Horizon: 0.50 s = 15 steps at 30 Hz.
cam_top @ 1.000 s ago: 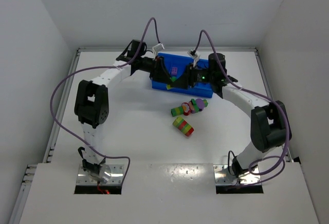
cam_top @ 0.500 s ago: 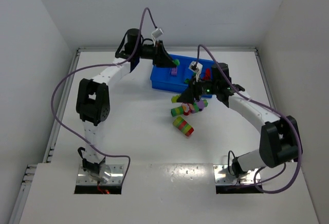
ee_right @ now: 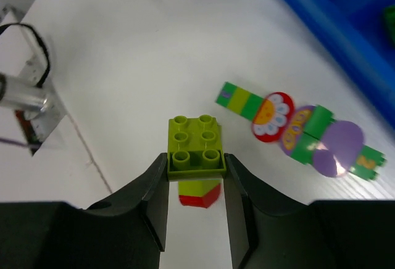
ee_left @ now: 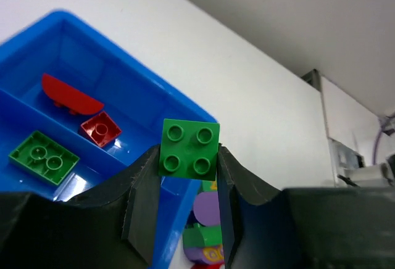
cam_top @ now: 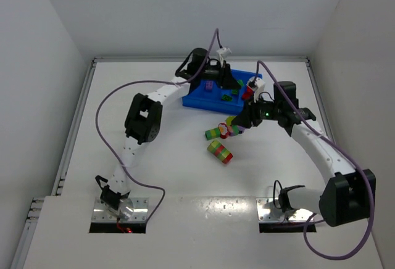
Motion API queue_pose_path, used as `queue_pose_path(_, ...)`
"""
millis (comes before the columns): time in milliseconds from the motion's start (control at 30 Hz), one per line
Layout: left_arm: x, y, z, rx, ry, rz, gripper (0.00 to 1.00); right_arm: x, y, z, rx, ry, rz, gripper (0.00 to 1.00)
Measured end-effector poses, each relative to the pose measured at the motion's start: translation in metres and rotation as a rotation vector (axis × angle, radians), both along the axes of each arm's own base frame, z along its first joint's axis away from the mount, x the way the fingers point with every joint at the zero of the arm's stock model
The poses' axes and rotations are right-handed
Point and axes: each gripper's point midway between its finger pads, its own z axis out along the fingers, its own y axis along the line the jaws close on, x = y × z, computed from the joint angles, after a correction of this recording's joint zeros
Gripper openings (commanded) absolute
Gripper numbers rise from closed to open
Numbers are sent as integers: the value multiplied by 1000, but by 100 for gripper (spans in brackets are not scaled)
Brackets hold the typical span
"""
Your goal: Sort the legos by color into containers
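Observation:
My left gripper [ee_left: 188, 158] is shut on a green two-by-two lego [ee_left: 189, 149] and holds it over the right end of the blue tray [ee_left: 133, 87]. In the top view it [cam_top: 229, 81] is above the tray [cam_top: 196, 100]. The tray's compartments hold a red curved piece [ee_left: 71, 95], a red brick [ee_left: 100, 128], a green brick [ee_left: 44, 157] and a purple brick [cam_top: 209, 86]. My right gripper [ee_right: 195, 161] is shut on a lime-yellow lego [ee_right: 195, 144], held above the table just in front of the tray [cam_top: 237, 121].
Loose legos lie on the table before the tray: a striped stick [cam_top: 220, 151], a second stick [cam_top: 214, 132], and a flower piece [ee_right: 271, 111] joined to green and purple pieces [ee_right: 336, 142]. A lime-and-red stick [ee_right: 199, 194] lies under my right gripper. Grey walls enclose the table.
My left gripper has swung right along the tray to its right end. My right gripper has drawn back from the tray to above the loose legos.

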Motion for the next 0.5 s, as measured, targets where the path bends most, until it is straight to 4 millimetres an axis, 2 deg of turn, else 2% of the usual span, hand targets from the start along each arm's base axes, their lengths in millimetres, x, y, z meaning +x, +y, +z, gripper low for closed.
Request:
queue_pose_path(100, 3, -15, -34, 60, 29, 43, 7, 15, -21, 2, -35, -6, -95, 4)
queue_pose_path(167, 12, -19, -53, 95, 30, 90, 7, 27, -37, 6, -55, -18, -163, 4)
queue_pose_path(233, 24, -16, -71, 136, 32, 153, 7, 39, -54, 12, -68, -35, -228, 4)
queue_pose_path(367, 43, -6, -91, 190, 20, 247, 7, 54, -77, 23, -78, -62, -314, 4)
queue_pose_path(400, 48, -4, -94, 205, 14, 275, 13, 56, -82, 25, -79, -65, -330, 4)
queue_pose_path(433, 52, -1, -97, 219, 12, 302, 43, 57, -84, 26, -80, -66, -340, 4)
queue_pose_path(500, 60, 4, -98, 239, 2, 346, 69, 59, -88, 27, -78, -64, -355, 4)
